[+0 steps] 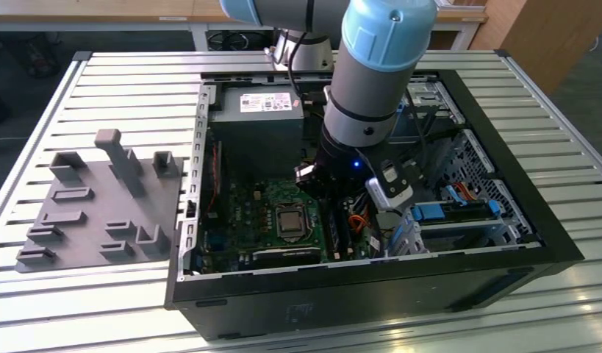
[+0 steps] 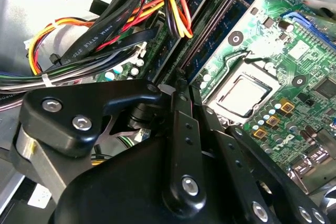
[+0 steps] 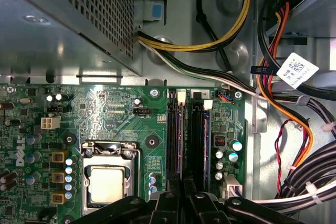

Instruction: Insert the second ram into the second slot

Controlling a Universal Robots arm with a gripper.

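The second ram is a thin blue stick standing on edge in a slot beside the CPU socket, and it shows as a blue strip in the second wrist view. Another blue stick stands in a parallel slot further from the socket. My gripper is shut, its black fingers drawn together in line with the near end of the second ram. I cannot tell whether they touch it. In the exterior view the gripper is low inside the open computer case, over the motherboard.
A thick bundle of black, yellow, red and orange cables runs close beside the slots and next to the gripper's linkage. The power supply box sits in the far left corner of the case in the exterior view. A grey holder fixture sits on the slatted table at the exterior view's left.
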